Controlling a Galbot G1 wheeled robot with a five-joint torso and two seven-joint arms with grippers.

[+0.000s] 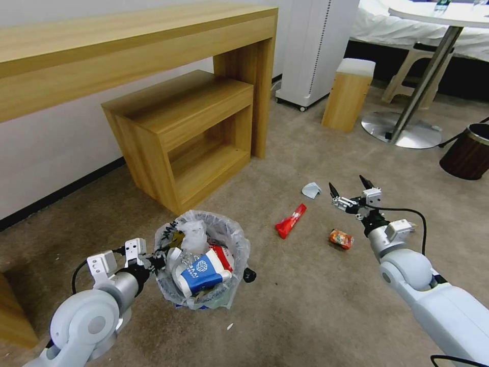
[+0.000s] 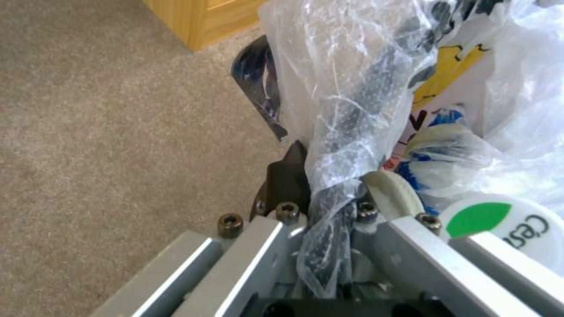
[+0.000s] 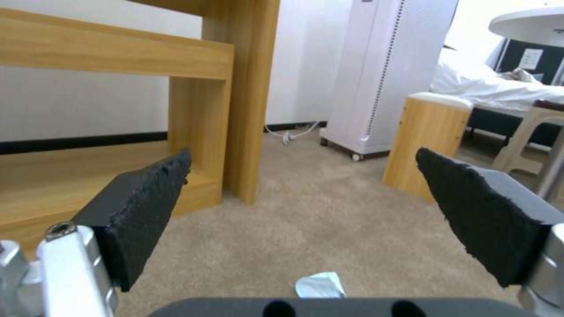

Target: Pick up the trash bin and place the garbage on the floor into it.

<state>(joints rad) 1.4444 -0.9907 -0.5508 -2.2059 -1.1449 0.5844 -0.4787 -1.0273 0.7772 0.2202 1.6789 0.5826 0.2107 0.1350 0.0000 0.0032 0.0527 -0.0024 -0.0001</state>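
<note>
**A:** Why does the left gripper (image 1: 162, 255) sit right against the side of the trash bin (image 1: 224, 232)?

**B:** It is clenched on the rim there. In the left wrist view a twisted fold of the plastic bag (image 2: 346, 132) runs down between its fingers (image 2: 288, 176), with the dark edge of the bin pinched alongside. That hold looks meant to let the arm carry the bin along and keep the mouth facing up. I cannot tell whether the bin rests on the floor (image 1: 305, 306) or hangs just above it.

**B:** It is already fairly full, too: a blue-white paper cup (image 1: 201, 272), something red and crumpled white stuff lie inside.

**A:** And the right gripper (image 1: 349, 187)?

**B:** Released, its jaws spread wide and holding nothing. It hovers above the carpet, pointing away from the robot, well apart from the bin.

**A:** What garbage lies near it?

**B:** A white tissue (image 1: 311, 190) is just beside its tip on the bin's side; in the right wrist view the same tissue (image 3: 320, 285) sits low between the two dark pads (image 3: 487, 215). A red wrapper (image 1: 291, 220) lies between gripper and bin, and a small orange snack packet sits close by the wrist.

**A:** So which piece is it after?

**B:** Judging from the aim, the tissue, though that is only a guess.
</note>
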